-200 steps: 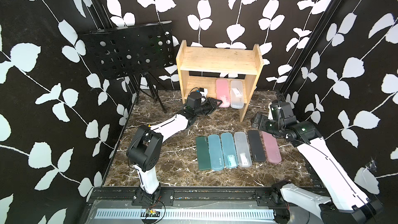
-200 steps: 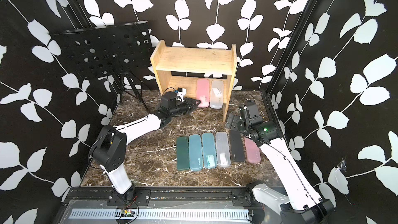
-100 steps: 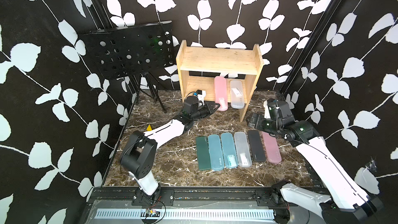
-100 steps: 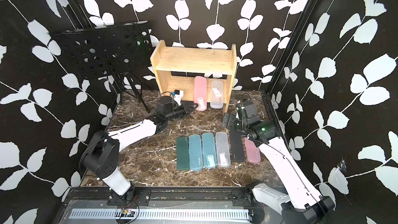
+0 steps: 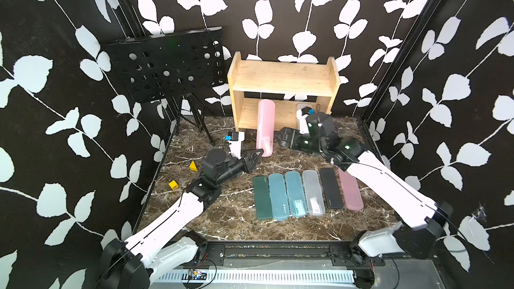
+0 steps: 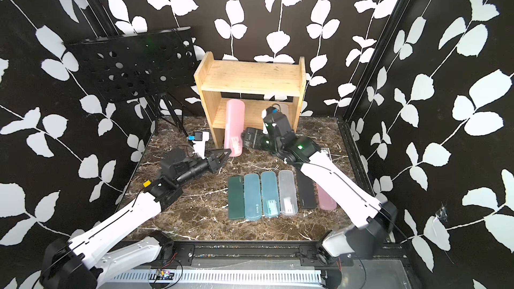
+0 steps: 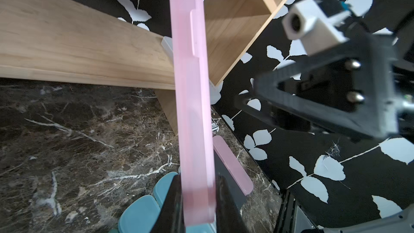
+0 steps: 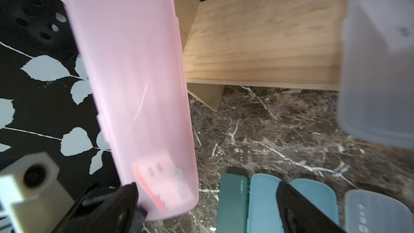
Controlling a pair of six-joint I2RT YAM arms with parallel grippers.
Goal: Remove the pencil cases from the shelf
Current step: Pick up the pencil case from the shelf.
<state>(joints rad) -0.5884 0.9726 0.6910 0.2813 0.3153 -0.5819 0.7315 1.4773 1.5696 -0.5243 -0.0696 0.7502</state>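
Note:
My left gripper (image 5: pixel 257 154) (image 6: pixel 226 152) (image 7: pixel 198 200) is shut on the near end of a pink pencil case (image 5: pixel 265 126) (image 6: pixel 234 126) (image 7: pixel 192 108) (image 8: pixel 134 86). The case's far end lies over the lower board of the wooden shelf (image 5: pixel 281 79) (image 6: pixel 250 77). A frosted clear pencil case (image 5: pixel 301 106) (image 8: pixel 376 63) sits on that board, partly hidden by my right wrist. My right gripper (image 5: pixel 281 138) (image 6: pixel 247 137) (image 8: pixel 207 200) stands open and empty in front of the shelf, beside the pink case. Several pencil cases (image 5: pixel 306 193) (image 6: pixel 278 194) lie in a row on the marble floor.
A black perforated music stand (image 5: pixel 164 65) stands left of the shelf on a tripod. Two small yellow blocks (image 5: pixel 193 165) (image 5: pixel 173 184) lie on the floor near my left arm. Dark patterned walls close in the left, back and right sides.
My left gripper has closed on the pink case and drawn it out of the shelf toward the front. My right arm has swung left, closer to the shelf front.

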